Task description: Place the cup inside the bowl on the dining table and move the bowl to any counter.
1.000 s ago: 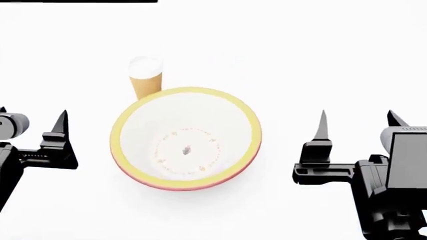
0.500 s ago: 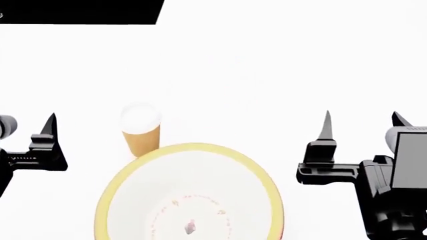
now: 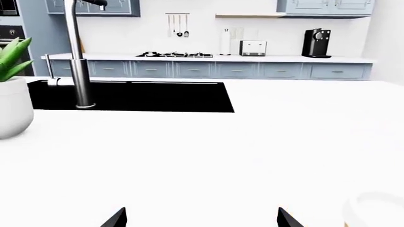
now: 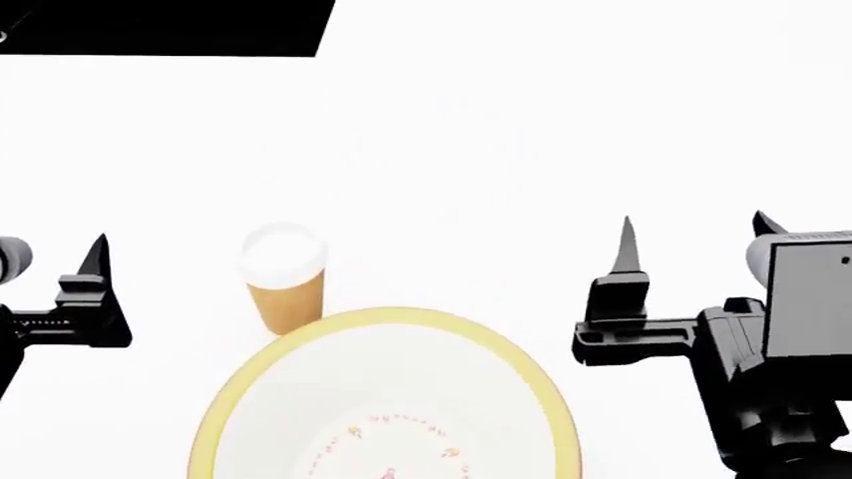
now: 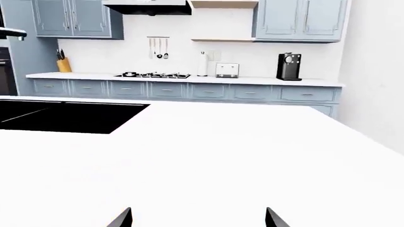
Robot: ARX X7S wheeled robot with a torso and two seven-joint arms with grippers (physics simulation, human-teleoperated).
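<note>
- Left gripper (image 4: pixel 54 269): only one dark pointed finger (image 4: pixel 94 261) is in the head view; the other is cut off at the frame edge. In the left wrist view two finger tips (image 3: pixel 116 217) show far apart with bare white surface between them, so the jaws stand spread and empty.
- Right gripper (image 4: pixel 692 239): both pointed fingers (image 4: pixel 626 249) are visible in the head view, set wide apart, nothing between them. The right wrist view shows the two tips (image 5: pixel 121 218) equally spread over bare tabletop.
- Both grippers hover above the dining table (image 4: pixel 440 150), one on each side of the bowl, well apart from it.
- Cup (image 4: pixel 283 277): stands upright on the table, tan-orange outside, white rim blending into the white tabletop. It sits just beyond the bowl's far-left rim, outside the bowl; whether the two touch cannot be told. It lies nearer the left gripper. In the left wrist view only a faint pale edge of the cup (image 3: pixel 372 208) shows at the frame corner, hard to make out.
- Bowl (image 4: pixel 386 329): yellow rim, white inside, orange marks on the bottom; its near half is cut off by the lower frame edge.
- Black sink (image 3: pixel 126 96) is recessed in the same white surface, with a chrome faucet (image 3: pixel 77 56) beside it; a white plant pot (image 3: pixel 14 111) is partly cut off.
- Background: blue-grey cabinets, a far counter (image 5: pixel 189 78) carrying a stove, toaster and black coffee maker (image 5: pixel 290 66).
</note>
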